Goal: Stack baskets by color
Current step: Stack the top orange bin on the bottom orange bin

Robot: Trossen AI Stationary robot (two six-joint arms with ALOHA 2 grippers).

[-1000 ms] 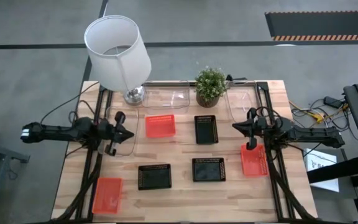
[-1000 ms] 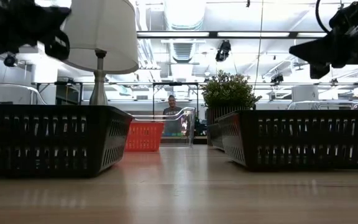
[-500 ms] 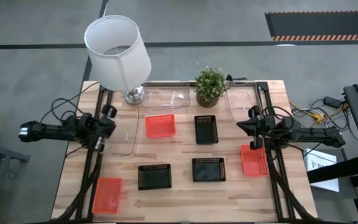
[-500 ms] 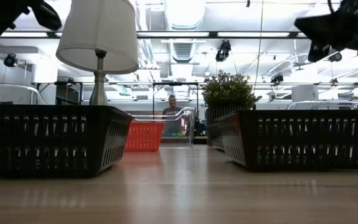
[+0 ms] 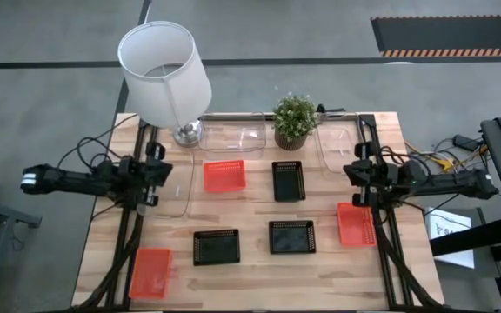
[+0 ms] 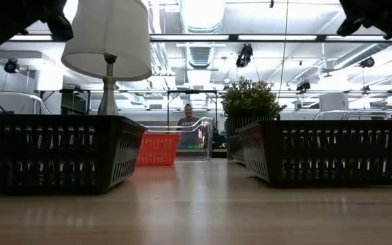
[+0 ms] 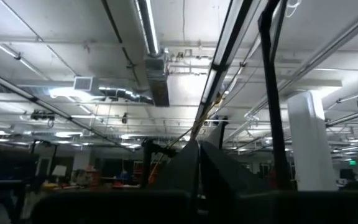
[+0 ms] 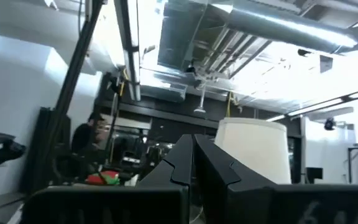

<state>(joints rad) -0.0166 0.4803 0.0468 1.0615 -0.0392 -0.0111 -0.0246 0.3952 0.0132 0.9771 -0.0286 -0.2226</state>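
Six small, shallow, perforated plastic baskets are seen spread singly over the light wooden table (image 5: 259,265), none stacked and each empty. From the left, a red-orange basket (image 5: 151,270) lies at the near left corner; a black basket (image 5: 216,247) sits near the front edge, left of centre; a second red-orange basket (image 5: 224,175) lies at mid-table behind it; a black basket (image 5: 289,180) stands lengthwise at the centre, with another black basket (image 5: 292,236) in front of it; a third red-orange basket (image 5: 355,223) lies by the right edge. Clear plastic trays (image 5: 242,137) are set along the far edge, and another clear one lies near the left edge, its outline hard to trace. A table lamp with a white drum shade (image 5: 163,74) stands at the far left corner, and a small potted green plant (image 5: 295,119) at the middle of the far edge. Grey floor surrounds the table; in the low view a person (image 6: 188,122) is seen in the room behind. The left gripper (image 5: 154,175) is held shut, holding nothing, above the left edge, well apart from the baskets. The right gripper (image 5: 356,178) is likewise shut and empty above the right edge, just behind the third red-orange basket.
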